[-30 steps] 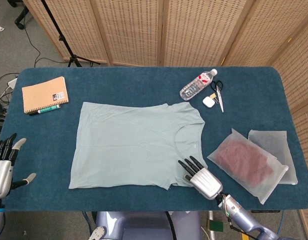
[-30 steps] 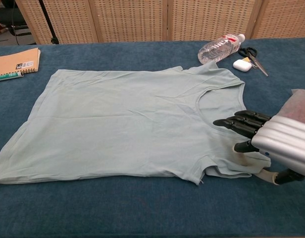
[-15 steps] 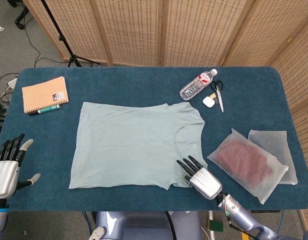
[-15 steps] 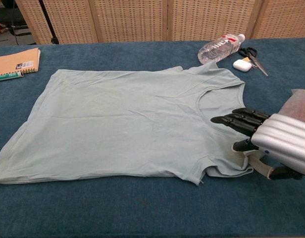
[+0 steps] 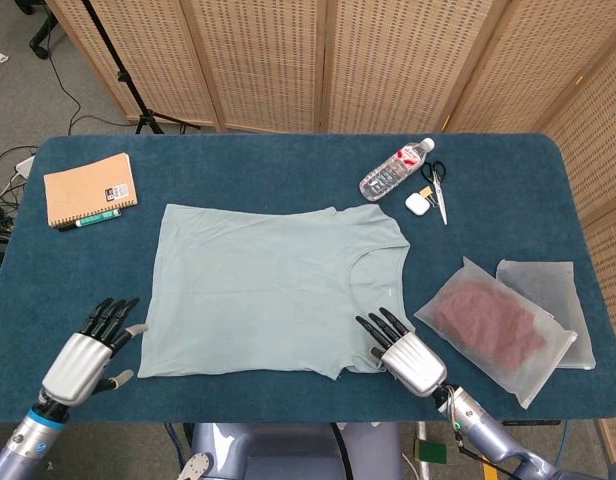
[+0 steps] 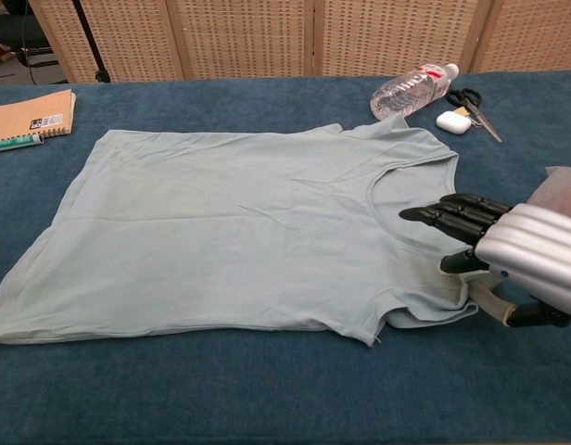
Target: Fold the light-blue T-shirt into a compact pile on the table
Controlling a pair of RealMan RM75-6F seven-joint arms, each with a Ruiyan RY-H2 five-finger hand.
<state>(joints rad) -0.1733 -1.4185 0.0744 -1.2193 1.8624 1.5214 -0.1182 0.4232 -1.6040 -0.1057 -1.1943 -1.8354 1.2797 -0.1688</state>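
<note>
- Since the earlier frames, our left hand (image 5: 83,355) has come in from the left edge of the tabletop toward the shirt's near-left corner; our right hand (image 5: 403,355) has barely shifted.
- We see the light-blue T-shirt (image 5: 273,290) spread flat in the middle of the tabletop (image 5: 288,170), neck hole toward the right edge, hem toward the left edge. No fold has been made yet.
- Left hand state: released, fingers apart, holding nothing, just beside the hem corner and not touching it as far as the head view shows. The chest view does not show it.
- Right hand state: fingers extended over the near sleeve and shoulder area, thumb low at the sleeve edge. We cannot tell whether cloth is pinched.
- Step in hand, in our judgement: secure both near-edge corners before lifting.
- To do it well, we should seat the left fingers on the hem corner itself, not on the table covering beside it.
- We should pinch one fabric layer pair cleanly at each end, then raise both hands together so the near edge stays straight.
- Keep the fold path away from the bottle (image 5: 395,170) and the scissors (image 5: 437,188) at the far edge, and the pouches (image 5: 498,328) toward the right edge.
</note>
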